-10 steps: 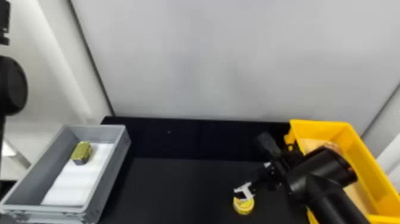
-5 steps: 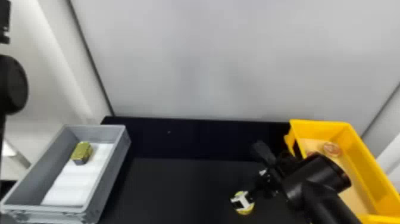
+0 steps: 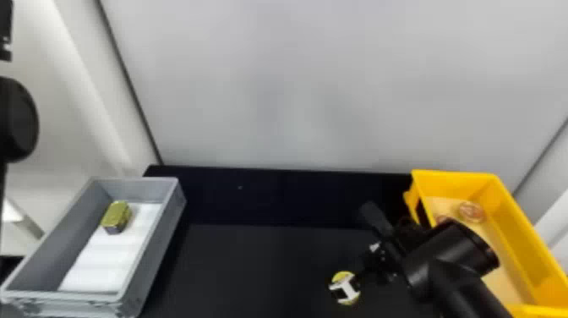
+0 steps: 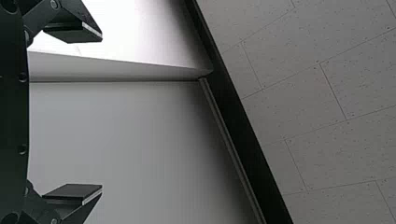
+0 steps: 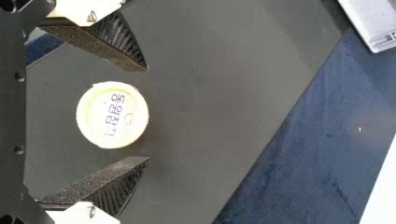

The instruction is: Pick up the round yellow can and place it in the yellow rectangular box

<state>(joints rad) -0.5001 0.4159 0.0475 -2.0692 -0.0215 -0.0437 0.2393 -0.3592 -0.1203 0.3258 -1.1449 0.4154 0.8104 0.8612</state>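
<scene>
The round yellow can (image 3: pixel 340 277) stands on the black table, partly hidden in the head view by my right gripper (image 3: pixel 347 288). In the right wrist view the can (image 5: pixel 112 115) lies between the two fingers of that gripper (image 5: pixel 148 114), which is open, with a gap on either side. Behind the right forearm, at the right, is the yellow rectangular box (image 3: pixel 513 220). My left arm (image 3: pixel 17 118) is parked upright at the left edge; the left gripper (image 4: pixel 102 112) is open and holds nothing.
A grey crate (image 3: pixel 162 243) at the left holds a yellowish block (image 3: pixel 116 217) on a white liner (image 3: pixel 103 258). Round reddish items (image 3: pixel 471 212) lie inside the yellow box. A pale wall (image 3: pixel 296 84) rises behind the black table (image 3: pixel 262 262).
My right arm has shifted left and toward the front edge, its gripper now over the can. More of the yellow box's inside shows. The left arm has stayed still.
</scene>
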